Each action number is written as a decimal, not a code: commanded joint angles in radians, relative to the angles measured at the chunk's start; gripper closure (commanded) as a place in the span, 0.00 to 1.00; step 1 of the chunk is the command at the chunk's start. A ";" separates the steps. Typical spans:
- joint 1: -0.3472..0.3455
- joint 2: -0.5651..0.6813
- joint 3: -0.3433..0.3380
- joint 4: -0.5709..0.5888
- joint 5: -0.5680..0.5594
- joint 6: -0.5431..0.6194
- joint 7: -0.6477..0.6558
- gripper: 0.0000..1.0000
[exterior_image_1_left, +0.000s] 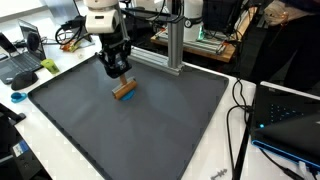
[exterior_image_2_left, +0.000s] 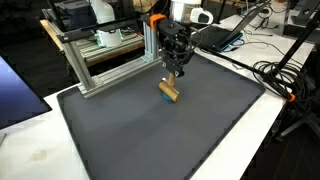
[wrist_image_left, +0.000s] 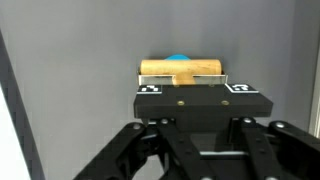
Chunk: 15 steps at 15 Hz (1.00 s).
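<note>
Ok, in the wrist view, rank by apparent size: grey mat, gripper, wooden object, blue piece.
1. grey mat, filling the background.
2. gripper, though nearness to the camera inflates it.
3. wooden object.
4. blue piece, mostly hidden behind the wooden object, so its true size is unsure.

3 cams: two raised exteriors, one on the wrist.
Both exterior views look down at mid range on the dark worktop from different corners, sharing worktop, gripper and wooden object; the wrist view sits close, facing down past the fingers onto the object.
</note>
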 joint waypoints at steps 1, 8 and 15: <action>-0.005 0.056 0.022 0.015 0.044 0.019 -0.025 0.78; -0.005 0.057 0.028 0.016 0.046 0.021 -0.026 0.78; -0.005 0.057 0.036 0.016 0.052 0.022 -0.033 0.78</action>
